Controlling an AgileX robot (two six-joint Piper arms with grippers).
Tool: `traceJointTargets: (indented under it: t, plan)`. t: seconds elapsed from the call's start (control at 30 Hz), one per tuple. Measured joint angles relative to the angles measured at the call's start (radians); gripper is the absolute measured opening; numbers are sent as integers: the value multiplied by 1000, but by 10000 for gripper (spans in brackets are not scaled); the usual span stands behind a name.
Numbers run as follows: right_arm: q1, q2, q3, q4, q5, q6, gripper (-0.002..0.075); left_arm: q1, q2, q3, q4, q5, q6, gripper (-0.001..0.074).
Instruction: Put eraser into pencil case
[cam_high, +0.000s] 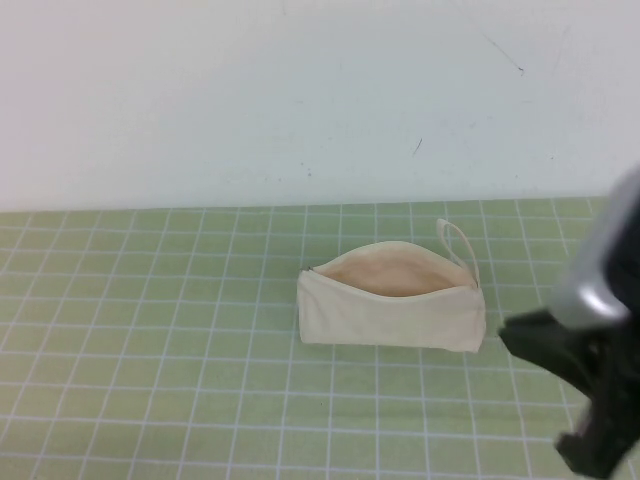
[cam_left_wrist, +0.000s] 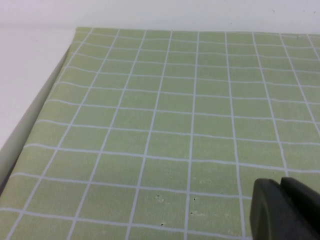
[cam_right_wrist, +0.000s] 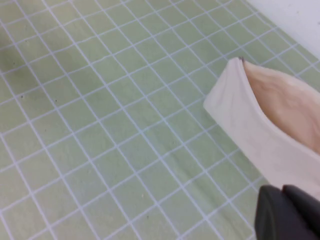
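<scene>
The cream-white pencil case (cam_high: 390, 310) lies on the green grid mat (cam_high: 150, 350) near the middle. Its zip is open and shows the pale peach lining, and its loop strap (cam_high: 458, 245) is at the far right end. It also shows in the right wrist view (cam_right_wrist: 260, 135). The eraser is not visible in any view. My right gripper (cam_high: 515, 335) hovers just right of the case, and its dark fingers (cam_right_wrist: 282, 200) are pressed together with nothing visible between them. My left gripper (cam_left_wrist: 280, 187) is shut and empty over bare mat, and is out of the high view.
The mat's left edge (cam_left_wrist: 35, 120) meets the white table surface. A white wall (cam_high: 300, 100) stands behind the mat. The right arm's silver and black body (cam_high: 600, 300) fills the right edge of the high view.
</scene>
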Motion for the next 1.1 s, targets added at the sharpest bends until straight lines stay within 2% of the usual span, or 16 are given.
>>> traceJointTargets:
  t: [0.3,0.4,0.57,0.83,1.1]
  plan:
    - [6,-181,272,1,-83,-2,-1,0,0,0,0,0,0,-2]
    - [-23,-252,349,2,-85,0,-1,0,0,0,0,0,0,-2]
    - [-200,-447,456,-10,-131,2,-1,0,0,0,0,0,0,-2]
    - [-582,-825,581,-116,-148,4,-1,0,0,0,0,0,0,-2]
    - [-838,-1057,649,-109,-148,2,-1,0,0,0,0,0,0,-2]
